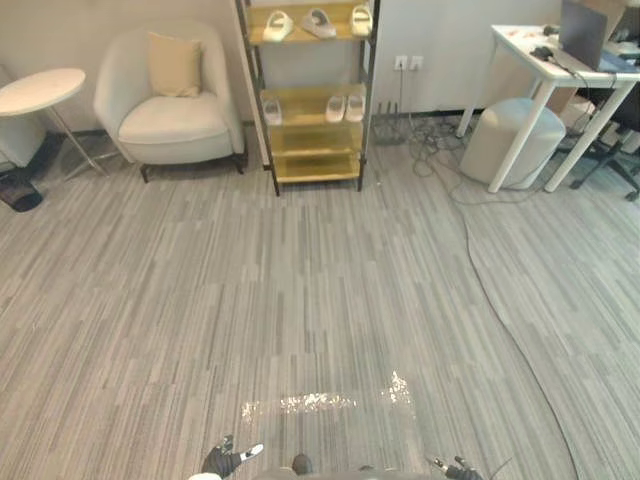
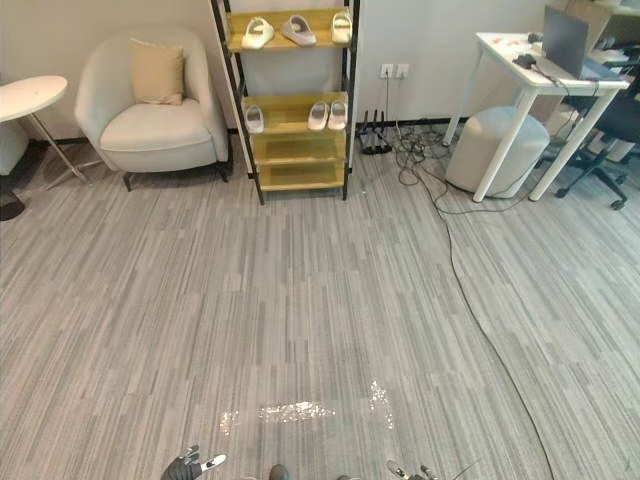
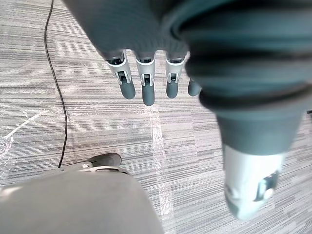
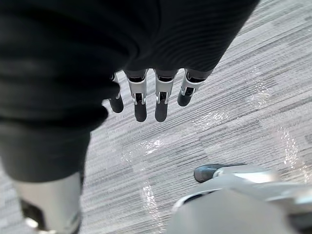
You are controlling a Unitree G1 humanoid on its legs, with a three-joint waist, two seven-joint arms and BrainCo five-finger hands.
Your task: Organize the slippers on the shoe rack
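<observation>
A black-framed shoe rack with yellow-wood shelves stands against the far wall. Its top shelf carries three pale slippers. On the middle shelf a pair sits at the right and a single slipper at the left. The two lower shelves are bare. My left hand hangs at the bottom edge, far from the rack, its fingers straight over the carpet and holding nothing. My right hand hangs at the bottom right with its fingers equally straight and nothing in them.
A cream armchair with a cushion and a round white side table stand left of the rack. A white desk, a round pouf and loose cables are at the right. Striped grey carpet lies between me and the rack.
</observation>
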